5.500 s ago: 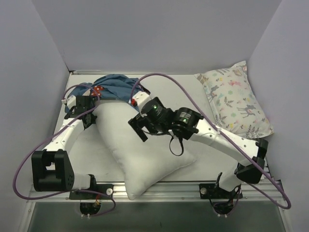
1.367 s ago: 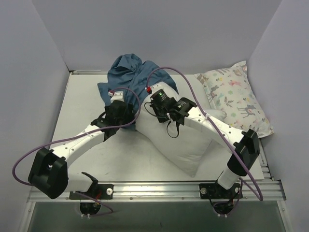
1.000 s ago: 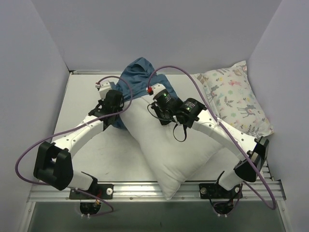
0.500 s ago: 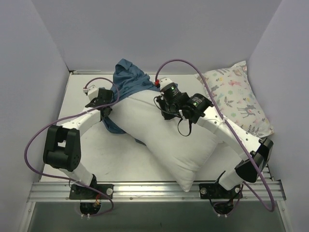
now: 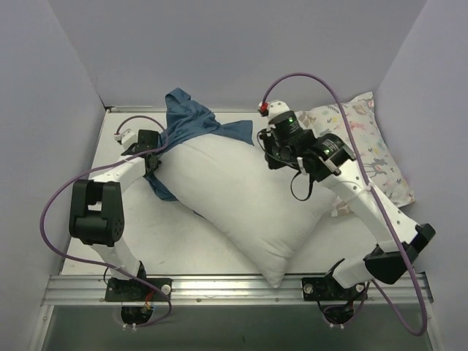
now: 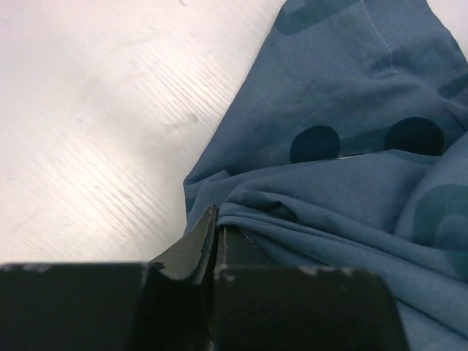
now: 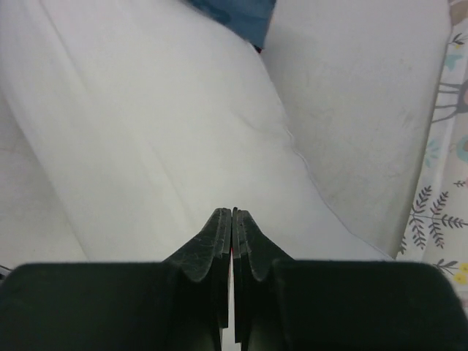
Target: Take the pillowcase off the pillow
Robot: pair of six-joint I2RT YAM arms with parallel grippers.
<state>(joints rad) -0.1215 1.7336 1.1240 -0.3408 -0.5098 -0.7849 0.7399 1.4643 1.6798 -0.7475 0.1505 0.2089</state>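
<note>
Pillow (image 5: 248, 197) lies diagonally, pillowcase (image 5: 191, 126) end far-left, bare corner near-right.

Printed pillow (image 5: 384, 157): small, white, pastel deer-and-leaf pattern, at far right of bench (image 5: 124, 219), against right wall (image 5: 431, 88). Printed pillow's edge (image 7: 439, 190) shows at right margin of right wrist view. Bench white, faintly scuffed. Metal rail (image 5: 234, 287) along near edge.

Soft, even overhead light in my top view, only faint shadows under the pillow (image 5: 248, 197). Wrist views: pillow nearly blown out white, pillowcase (image 6: 351, 146) sharp, near foreground dark and blurred.
</note>
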